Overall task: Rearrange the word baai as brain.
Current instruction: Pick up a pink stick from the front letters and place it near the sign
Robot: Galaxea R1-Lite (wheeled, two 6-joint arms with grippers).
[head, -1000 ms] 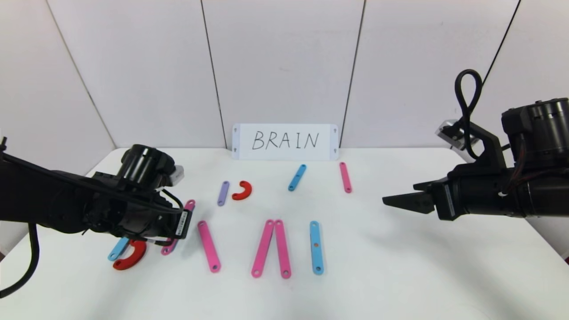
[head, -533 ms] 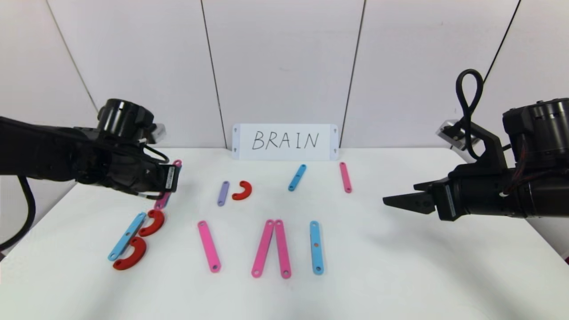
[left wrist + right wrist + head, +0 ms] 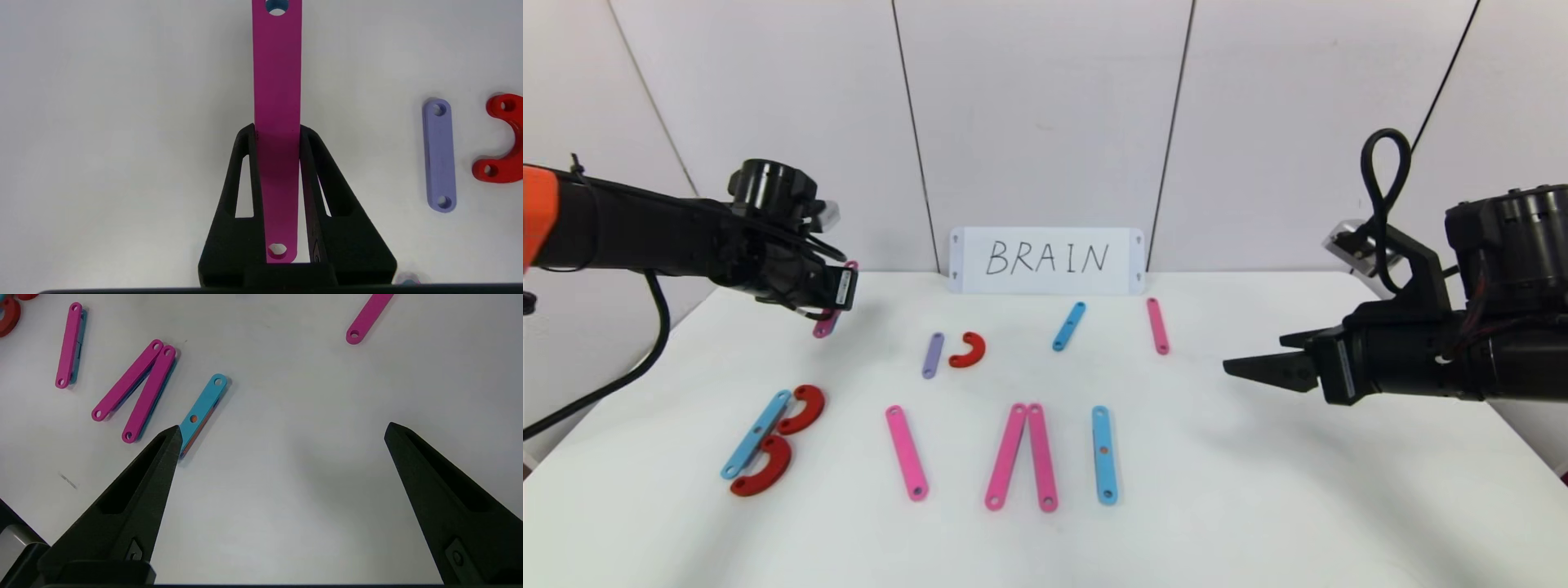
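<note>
Left claw (image 3: pixel 837 296) clamped on a pink bar (image 3: pixel 277 102), held off the surface (image 3: pixel 1258 506) over the far-left area; in the left wrist view the bar runs straight out between both fingers (image 3: pixel 245 183), one hole at the base, the other at the far end. Right claw (image 3: pixel 282 430) wide open, holding nothing, hovering over the right side of the surface, tips pointing toward the middle. Front row on the surface, left to right: blue bar (image 3: pixel 756 433) with two red crescents (image 3: pixel 800 408) touching it on its right side, forming a B; lone pink bar (image 3: pixel 907 452), slightly tilted; two pink bars (image 3: pixel 1021 456) meeting at the top and spread at the bottom; upright blue bar (image 3: pixel 1103 454). Back row: short purple bar (image 3: pixel 933 354) just beside a red crescent (image 3: pixel 969 349), then a tilted short blue bar (image 3: pixel 1068 326), then a short pink bar (image 3: pixel 1157 325). White card (image 3: pixel 1046 260) reading BRAIN stands against the back wall, centre.
</note>
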